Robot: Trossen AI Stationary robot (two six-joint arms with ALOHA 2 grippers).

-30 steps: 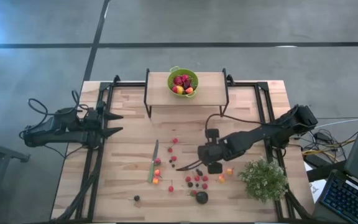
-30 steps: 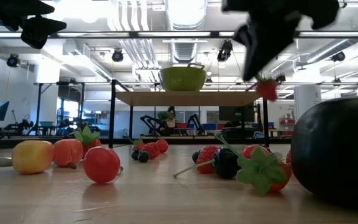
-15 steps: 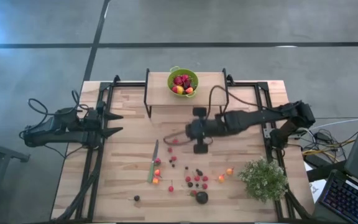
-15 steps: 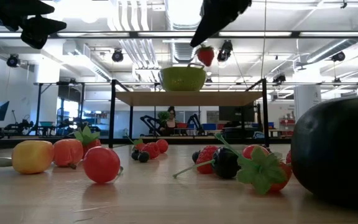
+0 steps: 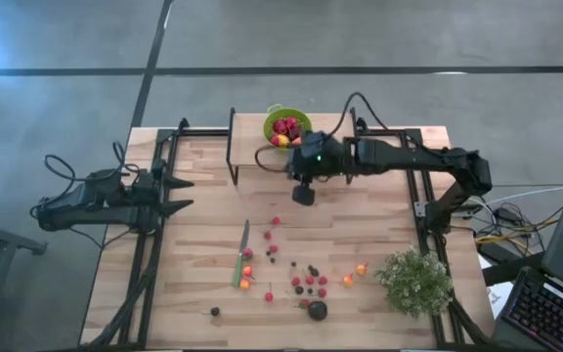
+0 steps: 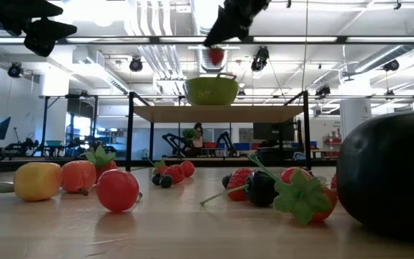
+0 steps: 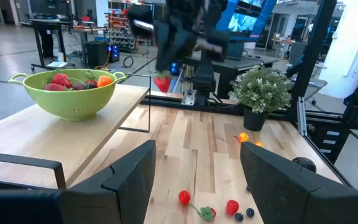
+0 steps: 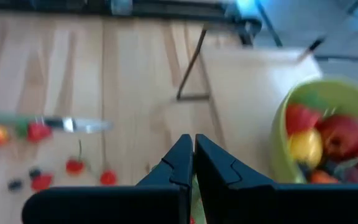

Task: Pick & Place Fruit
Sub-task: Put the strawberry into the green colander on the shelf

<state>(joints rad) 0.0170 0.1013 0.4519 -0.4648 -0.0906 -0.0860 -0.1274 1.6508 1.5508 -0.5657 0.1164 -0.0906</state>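
Note:
My right gripper (image 6: pixel 218 42) hangs high in the air, shut on a small red berry (image 6: pixel 215 55), also in the left wrist view (image 7: pixel 162 81). It is just short of the green bowl (image 5: pixel 287 127), which holds fruit and stands on the raised wooden shelf (image 5: pixel 332 132) at the table's far edge. More fruit (image 5: pixel 301 279) lies loose on the near half of the table, with one bigger dark round piece (image 5: pixel 317 310). My left gripper (image 7: pixel 197 158) waits open above the table's left edge. My right gripper pinches the berry at its top, where a strip of green (image 8: pixel 195 190) shows between the two shut fingers. The fingers slant down from the table's right side. The berry hangs below the fingertips (image 6: pixel 221 32), well clear of the table and about level with the bowl's rim.
A green-handled knife (image 5: pixel 241 252) lies left of the loose fruit. A bushy potted plant (image 5: pixel 414 282) stands at the near right. The shelf's black frame legs (image 5: pixel 231 156) stand on either side of the bowl. A laptop (image 5: pixel 555 293) sits beyond the table's right edge.
My right gripper has risen from over the loose fruit and swung toward the table's far edge, to beside the bowl, tipping less steeply downward. It has stayed shut, and the red berry has gone up with it, lifted high above the table.

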